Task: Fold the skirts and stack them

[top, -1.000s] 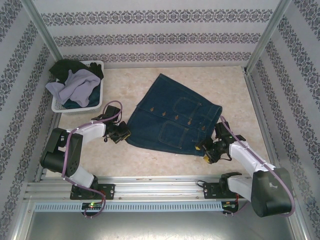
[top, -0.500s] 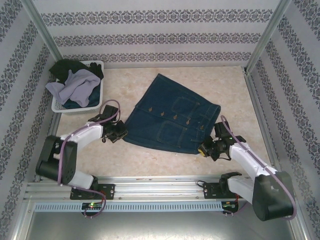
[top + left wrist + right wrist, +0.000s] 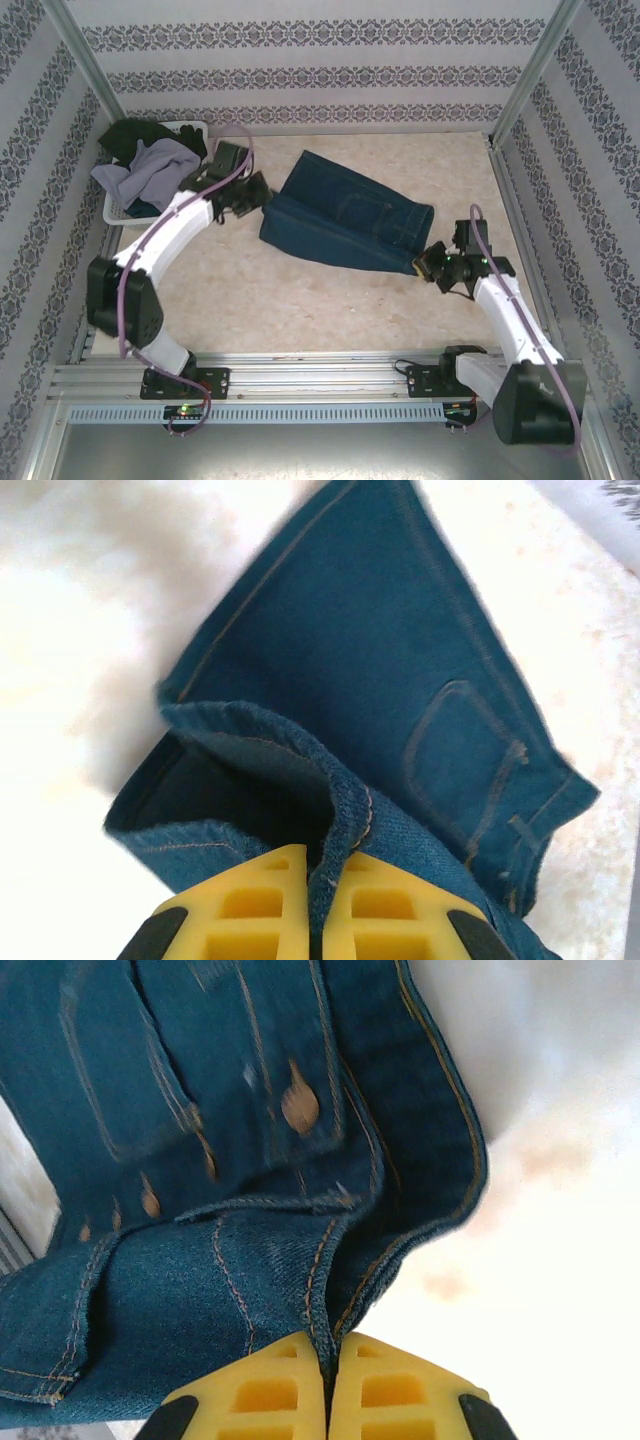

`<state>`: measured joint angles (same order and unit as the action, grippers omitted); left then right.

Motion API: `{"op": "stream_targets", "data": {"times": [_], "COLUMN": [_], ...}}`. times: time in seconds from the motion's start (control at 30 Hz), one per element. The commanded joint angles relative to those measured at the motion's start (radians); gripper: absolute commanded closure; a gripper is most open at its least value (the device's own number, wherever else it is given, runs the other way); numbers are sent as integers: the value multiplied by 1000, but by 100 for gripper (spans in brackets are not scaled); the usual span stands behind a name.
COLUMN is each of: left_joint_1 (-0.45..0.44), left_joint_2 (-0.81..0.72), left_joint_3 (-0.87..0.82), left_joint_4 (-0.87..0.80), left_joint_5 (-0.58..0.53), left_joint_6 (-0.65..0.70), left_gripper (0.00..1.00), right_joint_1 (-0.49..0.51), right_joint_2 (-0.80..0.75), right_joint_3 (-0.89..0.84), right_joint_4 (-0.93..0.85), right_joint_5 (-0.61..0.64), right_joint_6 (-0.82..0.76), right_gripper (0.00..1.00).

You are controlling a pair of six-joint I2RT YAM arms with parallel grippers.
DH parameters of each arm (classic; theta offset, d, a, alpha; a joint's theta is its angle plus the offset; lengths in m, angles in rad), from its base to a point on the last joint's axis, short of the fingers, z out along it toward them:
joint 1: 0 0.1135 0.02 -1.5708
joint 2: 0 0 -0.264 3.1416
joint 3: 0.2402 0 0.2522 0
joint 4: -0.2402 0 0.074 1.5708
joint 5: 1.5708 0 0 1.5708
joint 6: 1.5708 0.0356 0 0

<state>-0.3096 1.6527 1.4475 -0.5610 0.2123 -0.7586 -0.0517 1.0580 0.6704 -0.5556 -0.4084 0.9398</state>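
The place is a robotics lab cell dressed up as a home. Patterned wallpaper panels [image 3: 300, 75] are set between bare aluminium posts [image 3: 75, 50], and a marble-look tabletop [image 3: 300, 310] ends at an extruded aluminium rail [image 3: 300, 385], where two arm bases [image 3: 185, 382] are bolted.

The top view looks down on the table [image 3: 300, 310] from its near edge. Both wrist views closely face one denim skirt [image 3: 345, 225].

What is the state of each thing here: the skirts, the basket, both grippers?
denim skirt: being folded double, held at both ends
left gripper: shut on denim skirt
right gripper: shut on denim skirt
basket: holds unfolded skirts
lavender skirt: crumpled in basket
black skirt: crumpled in basket
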Motion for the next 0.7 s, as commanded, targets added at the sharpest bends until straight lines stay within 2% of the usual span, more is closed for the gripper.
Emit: {"op": "stream_targets", "data": {"times": [0.0,0.27,0.43,0.57,0.67], "left_joint_1": [-19,-18,-17,-14,-14], "left_joint_2": [153,554,774,855,828], "left_joint_3": [188,577,753,773,657], "left_joint_4": [28,203,132,48,40], "left_joint_5": [-13,51,19,10,-2], "left_joint_6": [107,166,119,98,92], "left_gripper": [100,100,100,100,100], "right_joint_1": [-74,-140,-153,-147,-139], "right_joint_2": [71,447,760,848,840], "right_joint_3": [75,296,471,522,495], "right_joint_4": [92,295,326,298,269], "right_joint_5": [88,57,-61,-63,-60], "right_joint_6": [-97,-192,-207,-236,-264], "right_gripper": [100,100,100,100,100]}}
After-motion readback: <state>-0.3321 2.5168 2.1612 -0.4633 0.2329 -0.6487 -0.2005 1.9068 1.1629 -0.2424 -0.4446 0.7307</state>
